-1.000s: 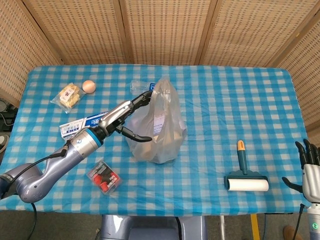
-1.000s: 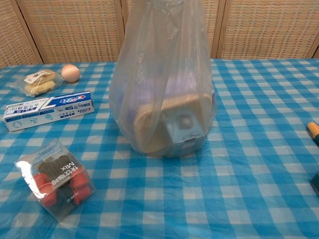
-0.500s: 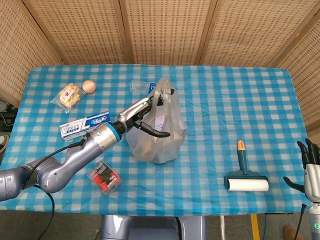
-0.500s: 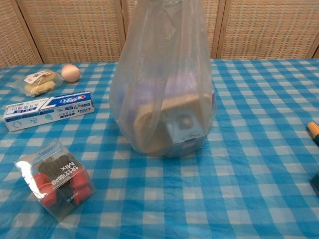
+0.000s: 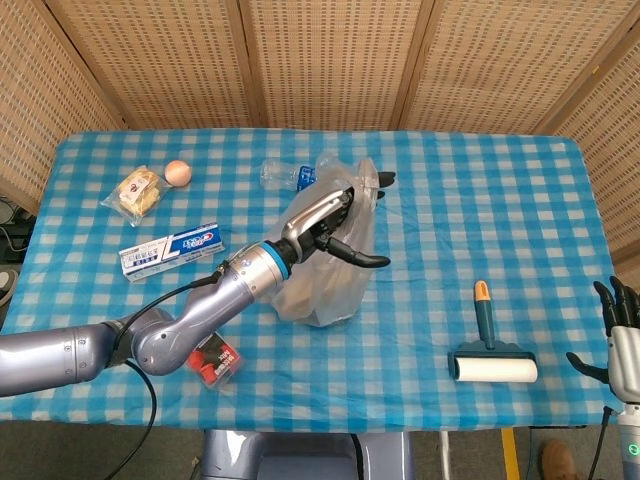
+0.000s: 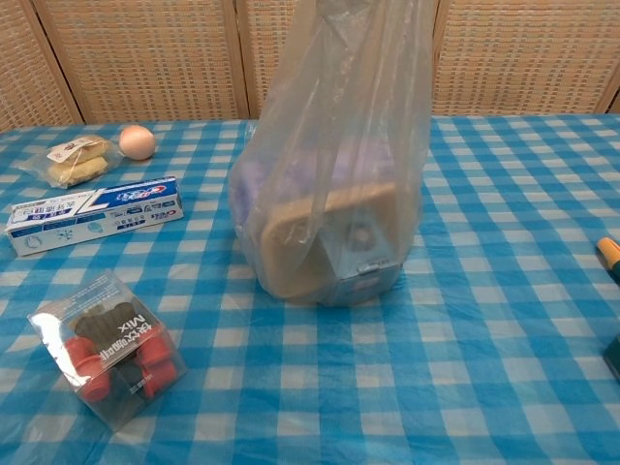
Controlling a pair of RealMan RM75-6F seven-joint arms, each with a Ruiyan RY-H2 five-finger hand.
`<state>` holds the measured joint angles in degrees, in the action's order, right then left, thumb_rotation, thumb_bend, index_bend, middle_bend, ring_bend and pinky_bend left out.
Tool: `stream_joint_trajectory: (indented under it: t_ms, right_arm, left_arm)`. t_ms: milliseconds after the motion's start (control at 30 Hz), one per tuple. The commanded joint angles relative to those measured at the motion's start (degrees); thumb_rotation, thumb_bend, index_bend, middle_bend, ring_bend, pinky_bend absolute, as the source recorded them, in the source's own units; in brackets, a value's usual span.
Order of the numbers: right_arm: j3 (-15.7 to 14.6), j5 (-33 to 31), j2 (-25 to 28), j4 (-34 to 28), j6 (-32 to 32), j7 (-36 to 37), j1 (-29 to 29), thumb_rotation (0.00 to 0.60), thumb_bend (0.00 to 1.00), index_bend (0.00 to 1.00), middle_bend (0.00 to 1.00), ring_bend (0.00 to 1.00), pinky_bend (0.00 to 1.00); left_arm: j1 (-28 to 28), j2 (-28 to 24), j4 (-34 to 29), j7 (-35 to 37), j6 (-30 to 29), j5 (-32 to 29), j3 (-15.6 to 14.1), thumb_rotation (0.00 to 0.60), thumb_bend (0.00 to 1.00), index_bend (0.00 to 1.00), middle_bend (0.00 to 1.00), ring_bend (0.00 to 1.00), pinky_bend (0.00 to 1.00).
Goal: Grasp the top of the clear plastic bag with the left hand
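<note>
The clear plastic bag stands mid-table with a tan box and a bluish item inside. Its gathered top leans to the right in the chest view, where the bag fills the centre and runs off the upper edge. My left hand lies against the bag's top, its fingers stretched through the handle loop and the thumb spread apart below. The fingers are not closed around the plastic. The chest view does not show this hand. My right hand stands at the table's front right corner, fingers apart and holding nothing.
A lint roller lies front right. A toothpaste box, a wrapped bun and an egg sit at the left. A clear bottle lies behind the bag. A box of red and black items sits front left.
My left arm has reached further right, carrying the hand from the bag's left side through its handle loop. The bag's top has been pushed over to the right. The right hand stayed put.
</note>
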<state>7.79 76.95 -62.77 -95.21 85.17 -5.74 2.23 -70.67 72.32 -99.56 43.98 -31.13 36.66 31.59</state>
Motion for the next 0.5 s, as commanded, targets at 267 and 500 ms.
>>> stream_joint_trajectory:
  t_ms: [267,500]
  right_arm:
    - [0.0,-0.1,0.0,0.0,-0.1,0.0,0.1,0.6,0.0,0.0,0.0,0.0,0.0]
    - [0.0,-0.4,0.0,0.2,-0.4,0.1,0.2,0.6,0.0,0.0,0.0,0.0,0.0]
  left_arm:
    - [1.3,6.4,4.4,4.9,4.4,0.8,4.7,0.6,0.0,0.0,0.0,0.0,0.0]
    - [3.3,11.6,7.2,6.3,3.2,6.9,7.2,0.6,0.0,0.15,0.13,0.05,0.0]
